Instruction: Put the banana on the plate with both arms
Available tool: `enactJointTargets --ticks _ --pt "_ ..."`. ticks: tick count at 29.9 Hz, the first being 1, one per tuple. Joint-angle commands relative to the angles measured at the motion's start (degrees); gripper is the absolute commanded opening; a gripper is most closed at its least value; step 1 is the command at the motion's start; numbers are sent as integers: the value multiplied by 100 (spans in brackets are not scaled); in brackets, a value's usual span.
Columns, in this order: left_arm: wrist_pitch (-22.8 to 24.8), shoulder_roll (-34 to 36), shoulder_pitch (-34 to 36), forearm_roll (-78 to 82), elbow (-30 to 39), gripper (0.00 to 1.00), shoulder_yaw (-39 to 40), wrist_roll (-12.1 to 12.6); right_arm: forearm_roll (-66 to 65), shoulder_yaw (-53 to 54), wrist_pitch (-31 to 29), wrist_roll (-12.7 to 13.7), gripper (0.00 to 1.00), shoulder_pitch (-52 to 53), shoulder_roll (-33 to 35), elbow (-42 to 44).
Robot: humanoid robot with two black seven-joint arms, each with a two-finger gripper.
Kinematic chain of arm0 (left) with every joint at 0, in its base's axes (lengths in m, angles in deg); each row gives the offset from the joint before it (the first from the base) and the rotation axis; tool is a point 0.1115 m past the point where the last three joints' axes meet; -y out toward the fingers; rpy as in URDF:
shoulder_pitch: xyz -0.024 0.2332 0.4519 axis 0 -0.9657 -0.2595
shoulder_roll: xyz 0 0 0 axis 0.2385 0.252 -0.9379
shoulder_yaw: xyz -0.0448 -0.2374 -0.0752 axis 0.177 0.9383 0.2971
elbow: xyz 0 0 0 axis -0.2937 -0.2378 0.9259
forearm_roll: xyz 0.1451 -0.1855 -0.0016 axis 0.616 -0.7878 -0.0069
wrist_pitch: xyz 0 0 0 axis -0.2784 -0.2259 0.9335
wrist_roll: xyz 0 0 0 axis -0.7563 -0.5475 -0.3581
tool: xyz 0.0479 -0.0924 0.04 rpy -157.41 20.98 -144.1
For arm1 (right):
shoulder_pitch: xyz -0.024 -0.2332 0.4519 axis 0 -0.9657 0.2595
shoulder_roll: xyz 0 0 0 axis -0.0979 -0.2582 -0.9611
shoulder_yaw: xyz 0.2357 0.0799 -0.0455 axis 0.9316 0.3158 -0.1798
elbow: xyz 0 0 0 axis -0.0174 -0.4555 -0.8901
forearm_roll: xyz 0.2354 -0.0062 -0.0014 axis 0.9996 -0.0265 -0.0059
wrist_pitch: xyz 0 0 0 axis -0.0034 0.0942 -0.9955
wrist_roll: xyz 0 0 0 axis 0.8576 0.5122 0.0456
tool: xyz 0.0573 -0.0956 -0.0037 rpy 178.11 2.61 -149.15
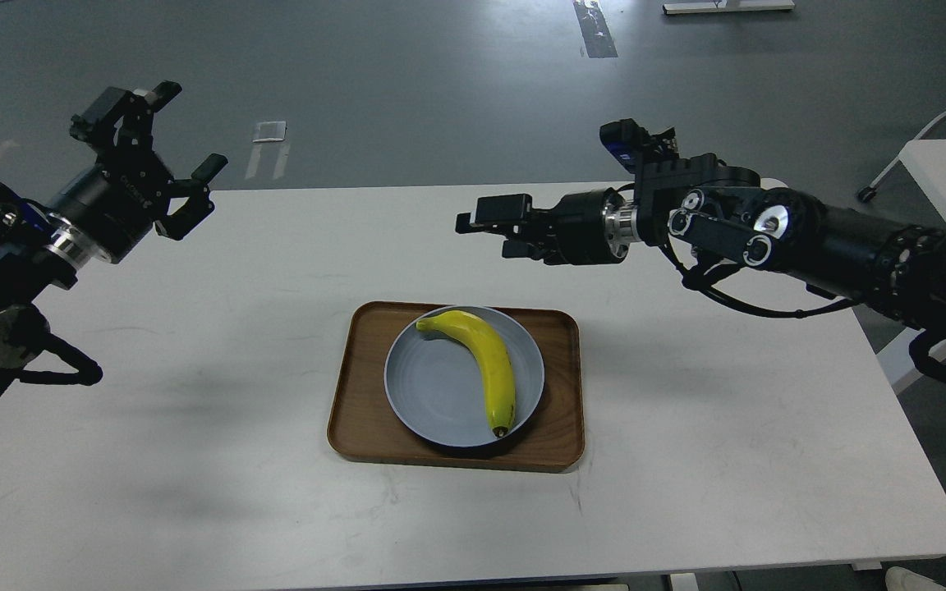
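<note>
The yellow banana (483, 361) lies on the pale blue-grey plate (432, 386), its dark tip toward the front rim. The plate rests in a brown wooden tray (358, 410) at the table's middle. My right gripper (489, 231) is open and empty, raised above the table behind the tray, pointing left. My left gripper (165, 144) is open and empty, held high at the far left, well away from the plate.
The white table (194, 492) bears the tray. Beyond its far edge is grey floor with tape marks. A second white table (945, 164) and a chair stand at the right.
</note>
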Motion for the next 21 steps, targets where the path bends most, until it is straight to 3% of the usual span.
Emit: enactJointTargets --ticks 1,10,16,21 --pt "0 -151 -123 -4 -37 99 62 0 456 1061 -1 0 97 -863 803 -219" --pt "0 -872 -422 31 -441 99 308 0 1240 3189 -1 0 98 -2596 1200 -228" --pt "0 -1417 -440 31 -951 99 519 0 1249 3771 -1 0 98 -3080 1165 -220" --pt "0 -1506 -422 -13 -961 99 484 0 1249 3807 -1 0 100 -3195 1156 -202"
